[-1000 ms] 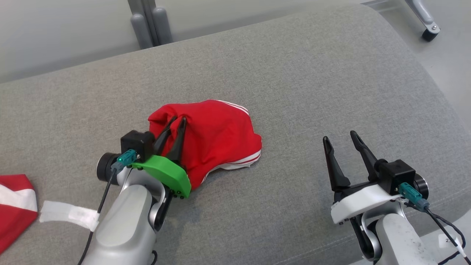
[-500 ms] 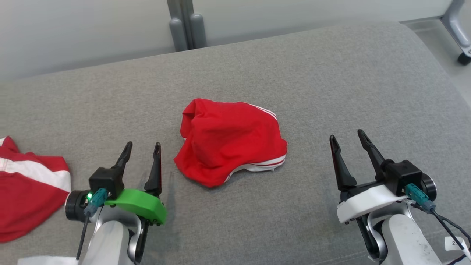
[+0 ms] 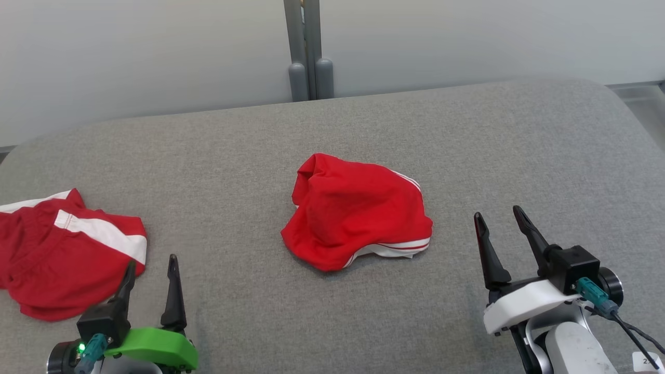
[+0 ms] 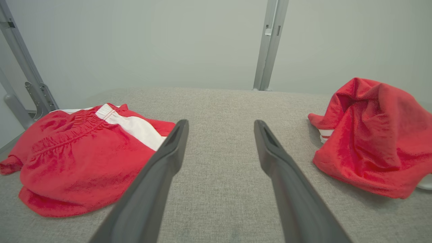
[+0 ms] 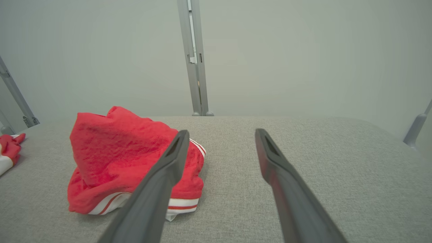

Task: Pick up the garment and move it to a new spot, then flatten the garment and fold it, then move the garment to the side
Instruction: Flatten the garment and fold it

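The red garment point(image 3: 358, 210) lies in a crumpled heap, its white-striped hem toward the near side, about the middle of the grey upholstered surface point(image 3: 493, 145), apart from both grippers. The left gripper point(image 3: 150, 261) is at the near left with its fingers spread wide and empty, just beside a pair of red shorts point(image 3: 67, 254) with a white side stripe at the left edge. The right gripper point(image 3: 497, 213) is at the near right, also wide apart and holding nothing, near the heap's right side.

Green mount point(image 3: 156, 345), white mount point(image 3: 519, 306), dark fingers point(image 3: 488, 257), teal connectors point(image 3: 588, 289)
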You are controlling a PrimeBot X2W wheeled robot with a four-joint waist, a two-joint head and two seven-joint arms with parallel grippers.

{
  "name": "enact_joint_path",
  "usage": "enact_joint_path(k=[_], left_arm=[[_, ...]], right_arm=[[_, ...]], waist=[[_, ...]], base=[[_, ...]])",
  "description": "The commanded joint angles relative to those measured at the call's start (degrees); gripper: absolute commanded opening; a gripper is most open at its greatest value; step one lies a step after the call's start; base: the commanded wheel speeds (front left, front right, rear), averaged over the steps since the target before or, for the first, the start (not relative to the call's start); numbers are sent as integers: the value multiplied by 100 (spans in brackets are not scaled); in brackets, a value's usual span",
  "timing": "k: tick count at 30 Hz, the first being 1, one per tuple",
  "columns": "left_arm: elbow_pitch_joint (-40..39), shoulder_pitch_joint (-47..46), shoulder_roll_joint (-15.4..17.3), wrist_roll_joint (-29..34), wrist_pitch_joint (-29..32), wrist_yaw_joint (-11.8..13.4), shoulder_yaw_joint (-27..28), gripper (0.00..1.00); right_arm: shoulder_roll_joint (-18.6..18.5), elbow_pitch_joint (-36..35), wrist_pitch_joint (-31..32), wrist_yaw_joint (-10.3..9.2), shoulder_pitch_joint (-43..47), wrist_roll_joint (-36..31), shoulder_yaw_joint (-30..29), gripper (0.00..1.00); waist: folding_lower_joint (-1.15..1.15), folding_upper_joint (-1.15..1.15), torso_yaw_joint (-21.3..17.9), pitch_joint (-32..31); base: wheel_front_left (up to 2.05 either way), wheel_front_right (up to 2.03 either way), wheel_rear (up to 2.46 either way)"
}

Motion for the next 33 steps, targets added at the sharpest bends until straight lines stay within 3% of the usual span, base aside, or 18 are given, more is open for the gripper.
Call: enact_joint_path(k=[1,14,33], left_arm=[[-56,133,-2,53,1,-3,57,100],[-150,348,-9,-17,1,104,-71,100],[-204,242,-3,-159,1,-3,-420,100]], right_arm=[[-15,5,-20,-6,89,-72,-35,100],[-14,50,-21,-6,271,-6,-170,100],[-15,330,-20,-6,159,152,56,100]], waist=[[0,0,77,-83],[0,0,203,-180],[0,0,470,112]], base=[[0,0,0],[0,0,0],[0,0,0]])
